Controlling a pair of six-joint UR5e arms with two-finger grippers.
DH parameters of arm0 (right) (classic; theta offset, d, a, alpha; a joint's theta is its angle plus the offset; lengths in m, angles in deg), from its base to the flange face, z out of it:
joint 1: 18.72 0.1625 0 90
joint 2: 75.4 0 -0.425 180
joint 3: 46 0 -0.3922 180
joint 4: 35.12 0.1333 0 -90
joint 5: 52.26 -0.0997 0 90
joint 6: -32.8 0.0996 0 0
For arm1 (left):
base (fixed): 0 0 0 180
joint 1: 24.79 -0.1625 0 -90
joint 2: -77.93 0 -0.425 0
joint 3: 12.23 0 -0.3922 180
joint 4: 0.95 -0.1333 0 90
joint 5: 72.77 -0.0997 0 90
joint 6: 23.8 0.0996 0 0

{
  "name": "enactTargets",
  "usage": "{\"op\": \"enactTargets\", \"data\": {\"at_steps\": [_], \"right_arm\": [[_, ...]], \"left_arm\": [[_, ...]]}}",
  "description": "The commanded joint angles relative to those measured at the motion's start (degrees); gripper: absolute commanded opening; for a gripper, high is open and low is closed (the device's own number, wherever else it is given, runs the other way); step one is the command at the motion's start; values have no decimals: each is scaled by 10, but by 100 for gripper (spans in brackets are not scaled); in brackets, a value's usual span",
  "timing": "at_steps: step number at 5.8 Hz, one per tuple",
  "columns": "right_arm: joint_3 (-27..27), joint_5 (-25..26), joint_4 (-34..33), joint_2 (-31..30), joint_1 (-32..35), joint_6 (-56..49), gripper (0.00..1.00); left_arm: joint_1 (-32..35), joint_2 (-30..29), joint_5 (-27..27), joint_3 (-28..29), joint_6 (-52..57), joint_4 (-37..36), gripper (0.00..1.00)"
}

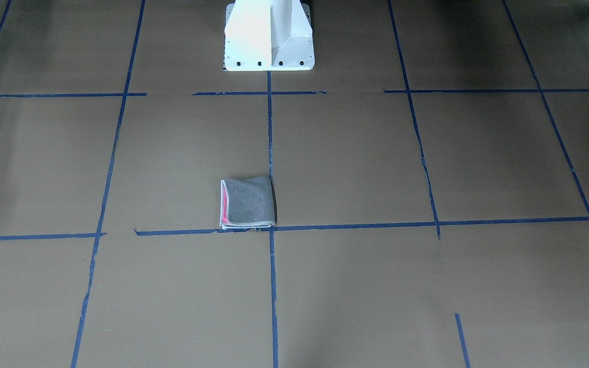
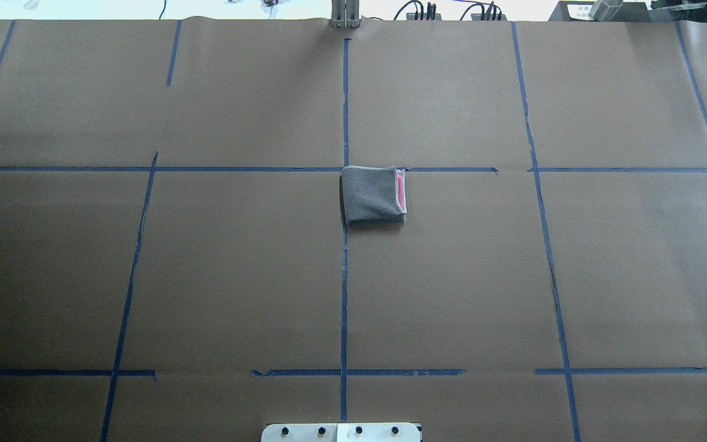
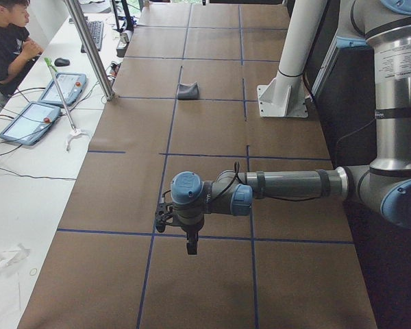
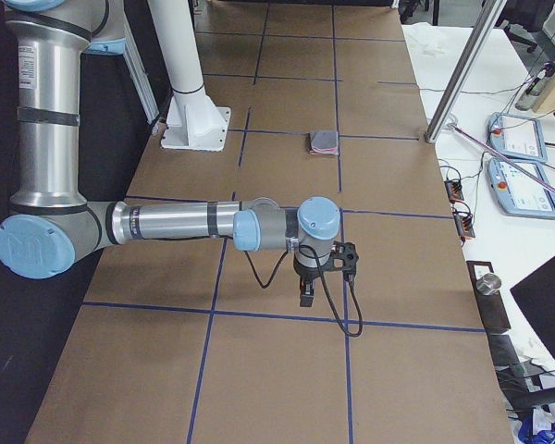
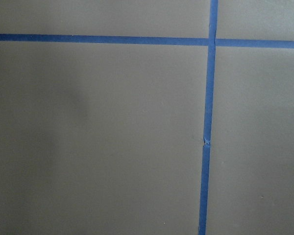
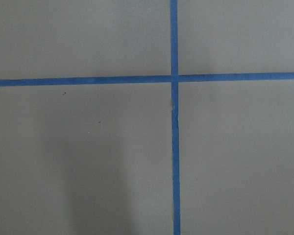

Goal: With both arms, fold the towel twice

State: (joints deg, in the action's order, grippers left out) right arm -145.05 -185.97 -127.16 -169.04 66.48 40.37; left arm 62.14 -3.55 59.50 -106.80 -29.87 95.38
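The towel (image 1: pixel 248 204) lies folded into a small square near the table's middle, dark grey face up, with a pink strip and pale edging along one side. It also shows in the overhead view (image 2: pixel 372 195) and small in both side views (image 3: pixel 188 90) (image 4: pixel 325 141). The left gripper (image 3: pixel 192 247) hangs over the table far from the towel, near the robot's left end. The right gripper (image 4: pixel 305 296) hangs likewise toward the right end. Both show only in side views, so I cannot tell whether they are open or shut. The wrist views show only brown table and blue tape.
The white pedestal base (image 1: pixel 269 36) stands at the robot's side of the table, behind the towel. Blue tape lines (image 2: pixel 344 276) grid the brown surface. A person (image 3: pixel 7 41), teach pendants (image 3: pixel 34 120) and a metal pole (image 3: pixel 89 48) are beside the table.
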Motion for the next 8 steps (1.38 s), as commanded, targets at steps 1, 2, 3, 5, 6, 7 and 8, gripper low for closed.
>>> {"op": "enactTargets", "data": {"at_steps": [1,2,3,5,6,7,8], "right_arm": [[1,2,-7,2,-1,-5,100],[-3,17,-3,-3,-1,-10,100],[-4,20,-3,-3,-1,-11,100],[-5,20,-2,-2,0,-13,100],[-5,20,-3,-3,0,-13,100],[-5,18,-3,-1,0,-14,100],[-5,18,-3,-1,0,-13,100]], "left_arm": [[0,-1,0,0,0,0,100],[0,-1,0,0,1,0,100],[0,-1,0,0,1,0,100],[0,-1,0,0,1,0,100],[0,-1,0,0,1,0,100],[0,-1,0,0,1,0,100],[0,-1,0,0,1,0,100]]}}
